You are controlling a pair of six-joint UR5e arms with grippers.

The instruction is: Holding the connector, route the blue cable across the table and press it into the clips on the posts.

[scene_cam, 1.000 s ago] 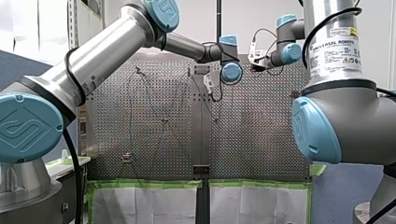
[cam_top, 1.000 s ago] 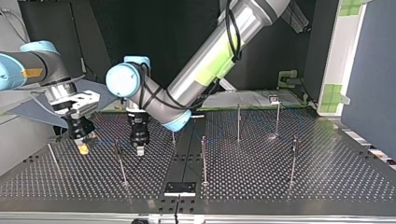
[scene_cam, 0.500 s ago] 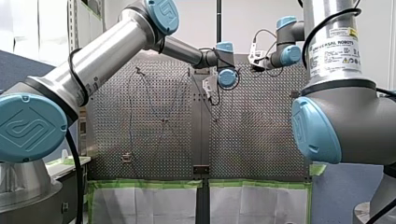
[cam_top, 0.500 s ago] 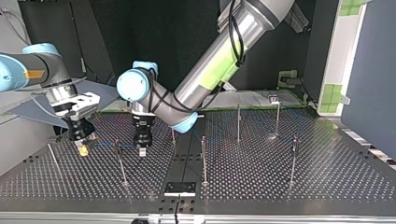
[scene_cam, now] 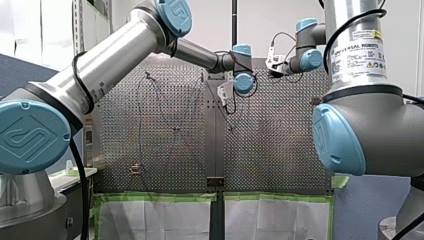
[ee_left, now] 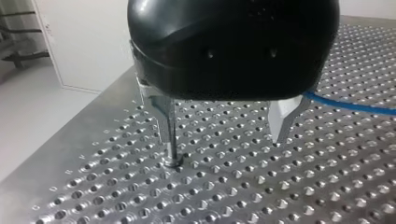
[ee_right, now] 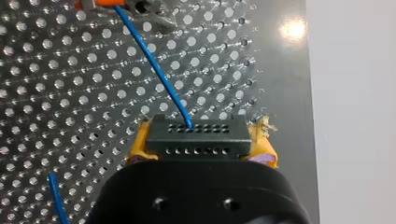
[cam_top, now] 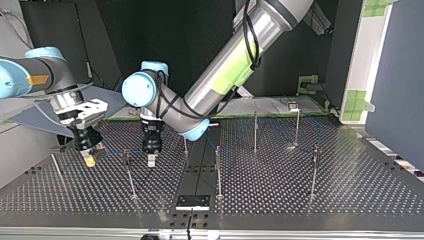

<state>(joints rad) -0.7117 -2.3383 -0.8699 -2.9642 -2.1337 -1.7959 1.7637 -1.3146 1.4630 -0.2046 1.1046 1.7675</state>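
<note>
My right gripper (ee_right: 201, 134) is shut with its yellow pads on the black connector (ee_right: 196, 142). The blue cable (ee_right: 154, 60) runs out of the connector, ahead of the gripper, toward an orange-tipped clip (ee_right: 100, 3). In the top view my right gripper (cam_top: 89, 158) hangs low at the left. My left gripper (cam_top: 151, 160) points down just to the right of a post (cam_top: 129, 175). In the left wrist view my left gripper (ee_left: 226, 137) is open just above the perforated plate with nothing between its metal fingers (ee_left: 168, 133). The blue cable (ee_left: 350, 106) passes beside one finger.
Several thin posts stand on the perforated table (cam_top: 300, 195), among them a middle post (cam_top: 218, 172) and two right-hand posts (cam_top: 255, 131) (cam_top: 314, 172). A dark plate (cam_top: 192, 201) lies at the near edge. A white panel (cam_top: 360, 60) stands at the right.
My left arm's wrist shifted a little toward the top view's right and down, then settled. Its fingers now stand apart. My right gripper has stayed put with the connector.
</note>
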